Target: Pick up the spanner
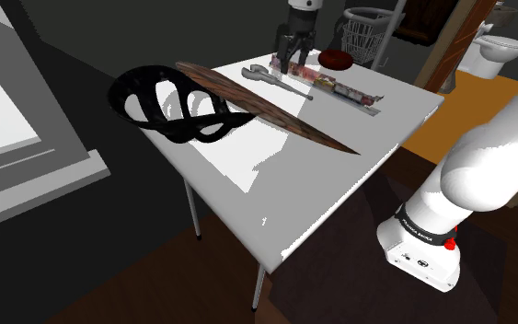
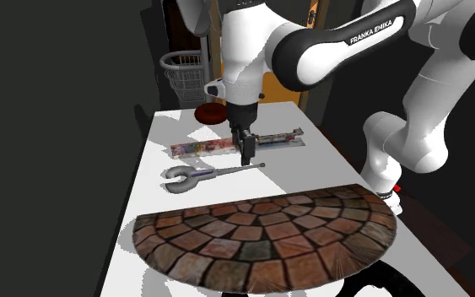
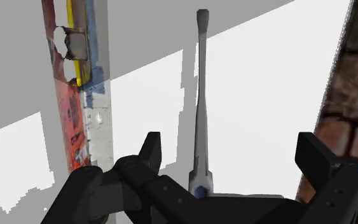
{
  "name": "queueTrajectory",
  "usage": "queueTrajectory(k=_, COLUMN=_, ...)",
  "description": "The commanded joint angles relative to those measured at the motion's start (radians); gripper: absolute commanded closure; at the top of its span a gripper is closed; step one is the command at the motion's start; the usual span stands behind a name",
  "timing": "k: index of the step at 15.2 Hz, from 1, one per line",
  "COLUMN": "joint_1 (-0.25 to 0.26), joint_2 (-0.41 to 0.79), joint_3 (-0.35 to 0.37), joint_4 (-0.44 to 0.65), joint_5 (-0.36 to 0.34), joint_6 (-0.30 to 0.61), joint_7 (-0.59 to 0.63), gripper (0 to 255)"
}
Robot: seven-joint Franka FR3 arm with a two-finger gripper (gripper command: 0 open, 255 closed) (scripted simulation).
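Shoulder view: my pincer (image 1: 291, 63) hangs over the spanner (image 1: 276, 81), which lies just beside the printed strip (image 1: 349, 92).
Second exterior view: my tips sit low over the handle end, near the strip. Wrist view: fingers (image 3: 149, 149) spread, with the handle between them untouched and parallel to the strip. I judge this pre-grasp; next I should lower and close.

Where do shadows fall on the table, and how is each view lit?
Shoulder view: the room is dim, and jagged-edged grey shade covers the table toward that view's right. Second exterior view: the table looks unevenly lit against a dark backdrop. Wrist view: hard-edged grey bands cross the white table around the spanner under the open claw.
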Motion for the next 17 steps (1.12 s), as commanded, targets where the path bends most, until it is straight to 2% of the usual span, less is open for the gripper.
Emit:
queueTrajectory(k=1, joint_1=-0.004, joint_2=0.071, joint_3=-0.004, joint_4=0.045, joint_5=-0.002, joint_6=0.027, joint_7=-0.004, gripper=0)
queueTrajectory(k=5, joint_1=-0.009, joint_2=0.194, joint_3=-0.01, joint_4=0.145, joint_5=-0.002, joint_6=0.053, joint_7=-0.008, gripper=0)
queueTrajectory(k=12, joint_1=-0.009, joint_2=0.219, joint_3=-0.01, joint_4=0.072, joint_5=-0.001, joint_6=0.151, joint_7=-0.008, gripper=0)
queueTrajectory(k=14, joint_1=-0.009, joint_2=0.218, joint_3=-0.01, joint_4=0.072, joint_5=-0.001, joint_6=0.151, joint_7=-0.008, gripper=0)
queueTrajectory(k=15, joint_1=-0.009, joint_2=0.218, joint_3=-0.01, joint_4=0.071, joint_5=-0.001, joint_6=0.151, joint_7=-0.008, gripper=255)
queueTrajectory(k=17, joint_1=-0.009, joint_2=0.217, joint_3=-0.01, joint_4=0.069, joint_5=-0.001, joint_6=0.152, joint_7=-0.008, gripper=255)
